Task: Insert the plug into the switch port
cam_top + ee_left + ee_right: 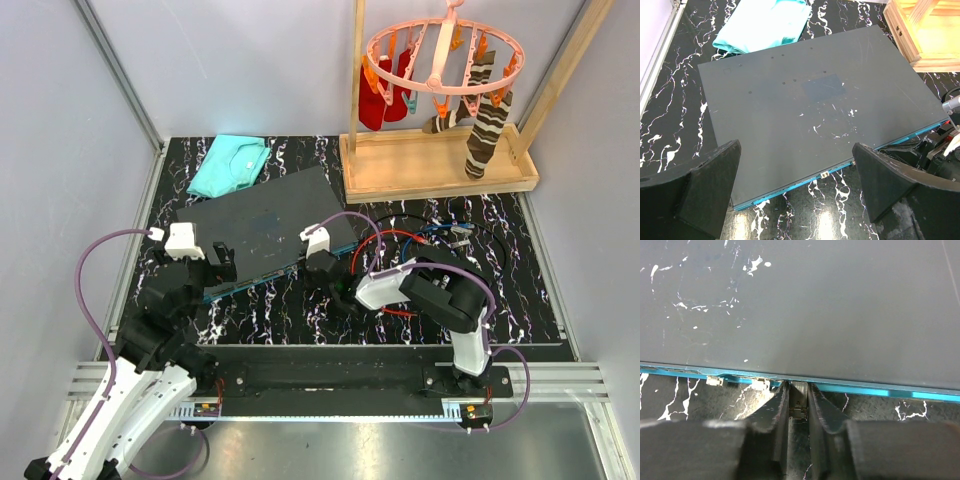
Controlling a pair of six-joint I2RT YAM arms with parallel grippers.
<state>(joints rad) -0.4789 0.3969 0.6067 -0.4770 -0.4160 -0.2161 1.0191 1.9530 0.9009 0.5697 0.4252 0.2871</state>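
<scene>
The switch [265, 218] is a large flat dark grey box lying slantwise on the black marbled table, its teal-blue socket edge [880, 391] facing the arms. My right gripper [798, 388] is shut on a small clear plug [799, 401], whose front end is at the teal edge, at or in a socket; the edge hides how deep it is. In the top view the right gripper [322, 268] is at the edge's right part. My left gripper [795, 150] is open and empty, its fingers [715, 170] straddling the left part of the switch [805, 100] just above its front edge.
A folded teal cloth [230, 165] lies behind the switch at the left. A wooden tray [440, 178] with a pink sock hanger [440, 55] stands at the back right. Red, blue and black cables [400, 240] lie right of the switch. Small beige tabs [715, 381] sit along the teal edge.
</scene>
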